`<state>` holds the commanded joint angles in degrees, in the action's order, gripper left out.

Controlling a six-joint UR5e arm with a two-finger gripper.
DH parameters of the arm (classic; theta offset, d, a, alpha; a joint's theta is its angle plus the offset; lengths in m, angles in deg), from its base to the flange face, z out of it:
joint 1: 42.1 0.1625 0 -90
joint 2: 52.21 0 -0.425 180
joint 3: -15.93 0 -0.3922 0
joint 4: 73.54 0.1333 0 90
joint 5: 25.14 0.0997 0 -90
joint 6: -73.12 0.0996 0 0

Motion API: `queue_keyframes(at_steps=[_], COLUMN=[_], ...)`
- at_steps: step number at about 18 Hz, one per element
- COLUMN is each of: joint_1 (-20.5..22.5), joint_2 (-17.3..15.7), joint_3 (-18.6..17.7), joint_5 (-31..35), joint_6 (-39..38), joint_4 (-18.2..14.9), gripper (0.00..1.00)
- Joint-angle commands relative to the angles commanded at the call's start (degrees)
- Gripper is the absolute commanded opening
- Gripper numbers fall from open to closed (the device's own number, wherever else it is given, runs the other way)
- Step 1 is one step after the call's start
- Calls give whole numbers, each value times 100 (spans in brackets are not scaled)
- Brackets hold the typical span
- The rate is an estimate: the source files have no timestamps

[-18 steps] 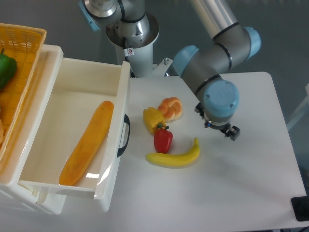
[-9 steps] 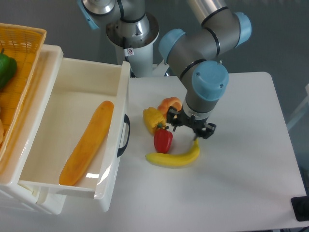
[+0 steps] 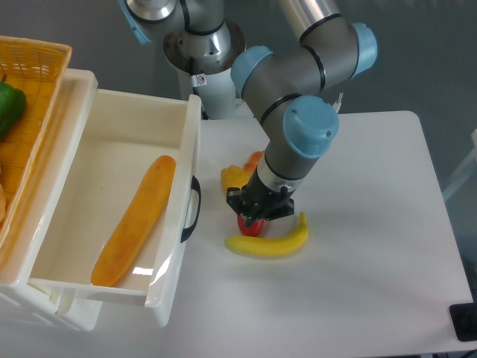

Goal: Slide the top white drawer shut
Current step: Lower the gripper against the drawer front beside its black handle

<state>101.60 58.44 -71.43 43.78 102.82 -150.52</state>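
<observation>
1. The top white drawer [image 3: 112,145] sits at the left of the frame and is pulled far out over the desk [image 3: 373,283].
2. Its curved black handle [image 3: 191,209] is on the drawer front, facing the middle of the frame.
3. A long orange loaf of bread [image 3: 136,220] lies slanted inside the drawer, and its low end is near the front corner.
4. Just right of the handle, a small group of food lies on the desk: a yellow pepper [image 3: 232,179], a red pepper [image 3: 250,224] partly hidden, a bit of an orange bun [image 3: 255,157], and a yellow banana [image 3: 268,244] below them.
5. The pincer [image 3: 258,209] hangs right over the red pepper, above the banana. It is near the handle but apart from it. Its fingers are closed together.
6. The grey and blue robot arm [image 3: 298,82] bends down from the top middle of the frame.
7. A yellow wicker basket [image 3: 37,63] sits at the upper left, with a green pepper [image 3: 9,107] in it.
</observation>
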Motion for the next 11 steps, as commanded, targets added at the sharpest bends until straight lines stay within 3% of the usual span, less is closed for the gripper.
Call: queue_keyframes(at_steps=[4, 11], joint_1=[-18, 26], joint_2=[-9, -210], joint_3=[9, 97], joint_5=[-466, -678], joint_6=[61, 544], joint_4=[-281, -1353], gripper=[0, 0])
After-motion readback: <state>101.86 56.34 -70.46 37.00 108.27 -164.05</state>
